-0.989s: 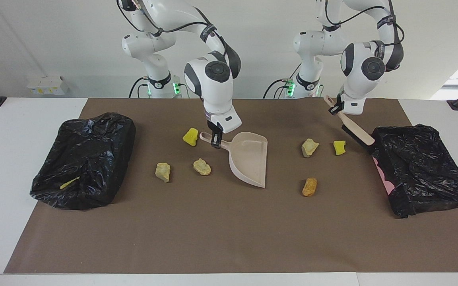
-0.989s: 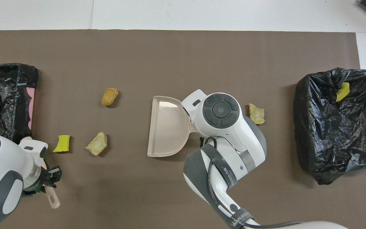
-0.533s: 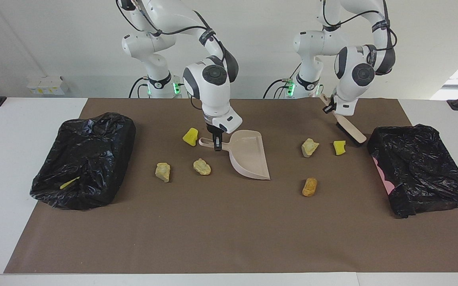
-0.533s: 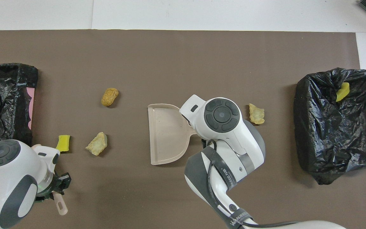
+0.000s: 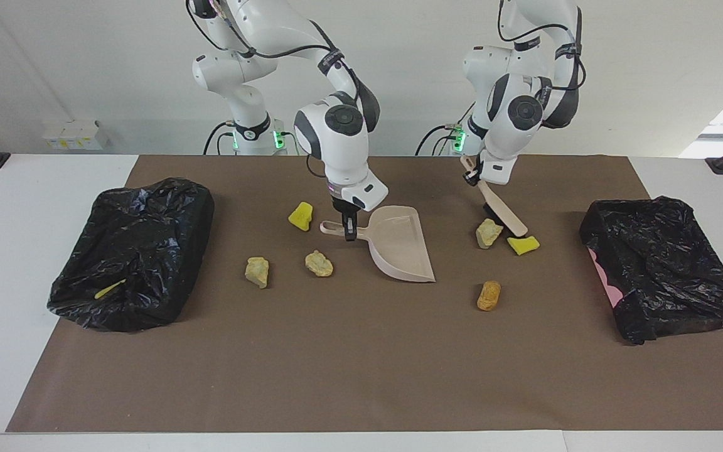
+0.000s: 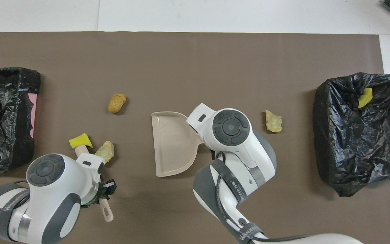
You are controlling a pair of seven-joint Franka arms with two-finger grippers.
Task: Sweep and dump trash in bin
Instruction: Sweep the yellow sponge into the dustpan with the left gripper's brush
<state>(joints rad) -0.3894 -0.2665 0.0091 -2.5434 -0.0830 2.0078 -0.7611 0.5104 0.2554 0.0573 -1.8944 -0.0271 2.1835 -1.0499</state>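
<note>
The bin bags (image 5: 132,251) are thin, crinkled, glossy black plastic. The dustpan (image 5: 399,248) looks like smooth, matt beige plastic. The brown sheet (image 5: 361,364) covering the table appears to be matt paper. The yellow trash bits (image 5: 300,215) look porous, perhaps sponge.

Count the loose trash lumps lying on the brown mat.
6: yellow bit, two pale chunks toward the right arm's end; pale chunk, yellow bit, orange-brown piece beside the brush.

Glossy white arms (image 5: 336,135), dark grey joint caps, black cables
</note>
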